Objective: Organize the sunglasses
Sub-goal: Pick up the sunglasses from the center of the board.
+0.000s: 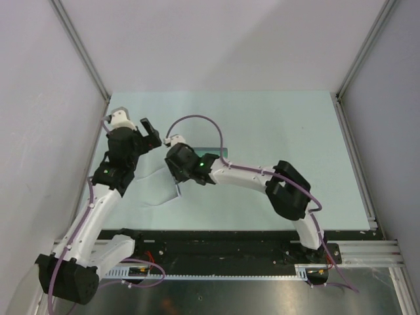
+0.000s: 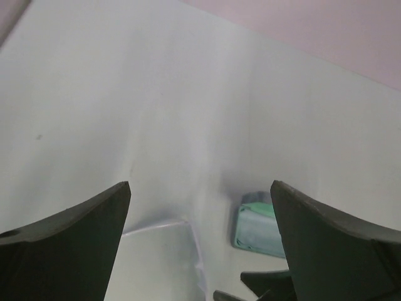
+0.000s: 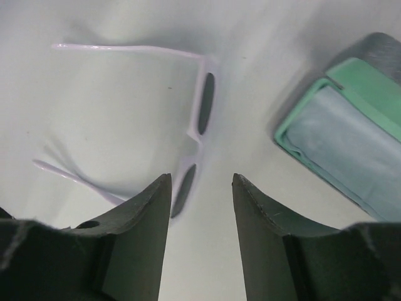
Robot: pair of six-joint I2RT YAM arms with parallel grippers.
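Note:
The sunglasses (image 3: 199, 119) lie on the table with both thin white arms unfolded and the dark lenses facing right. My right gripper (image 3: 200, 179) hovers over them, open and empty. Its left fingertip (image 3: 161, 188) is close beside the nearer lens, apart from it. From above, the sunglasses (image 1: 176, 190) peek out below my right gripper (image 1: 178, 172). My left gripper (image 2: 200, 185) is wide open and empty, raised to the left of them (image 1: 152, 134). Its view shows the pale sunglasses (image 2: 191, 241) faintly between its fingers.
An open case (image 3: 341, 135) with green lining and a grey-blue cloth inside lies right of the sunglasses, also seen as the case (image 2: 257, 229) and the case (image 1: 214, 152). My right gripper's fingers (image 2: 266, 282) show at the bottom of the left wrist view. Walls enclose the table.

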